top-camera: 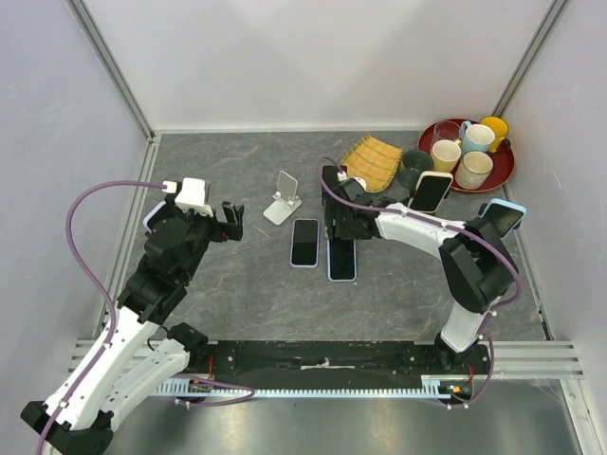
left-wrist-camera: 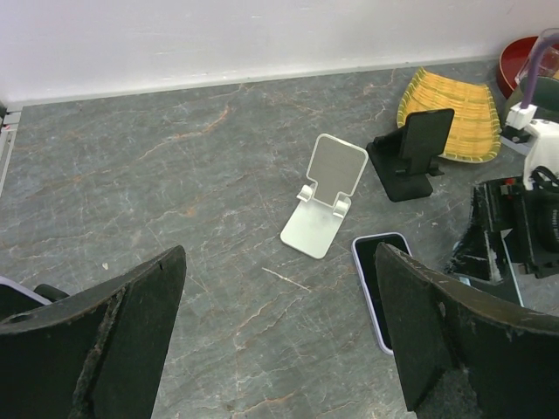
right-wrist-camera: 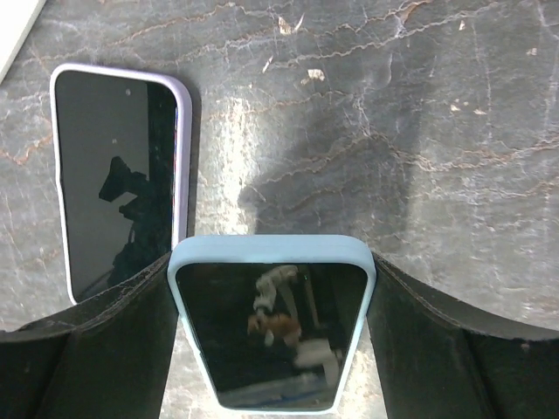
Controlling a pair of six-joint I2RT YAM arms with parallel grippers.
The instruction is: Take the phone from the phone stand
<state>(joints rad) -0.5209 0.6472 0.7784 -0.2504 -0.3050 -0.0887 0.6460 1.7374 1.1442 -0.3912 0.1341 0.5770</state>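
Red tray (top-camera: 501,176) holds cups (top-camera: 473,169); left pincer (left-wrist-camera: 279,253) open and empty, right pincer (right-wrist-camera: 271,262) clamps blue phone (right-wrist-camera: 271,336).

Blue phone (top-camera: 341,263), far end (seemingly) hidden

The grey stone-look table top (top-camera: 237,303) is marbled with white and rust-coloured veins. On it are a lilac-cased phone with a black screen (top-camera: 304,243), a light-blue-cased phone with a black screen (top-camera: 341,260) to its right, and a plain white folding phone stand (top-camera: 283,201) farther back. At the far right are a ribbed yellow woven mat (top-camera: 372,161) and a dark red round tray (top-camera: 505,169) with a cream mug (top-camera: 473,169), a pale blue mug (top-camera: 477,136) and a yellow mug (top-camera: 494,126).
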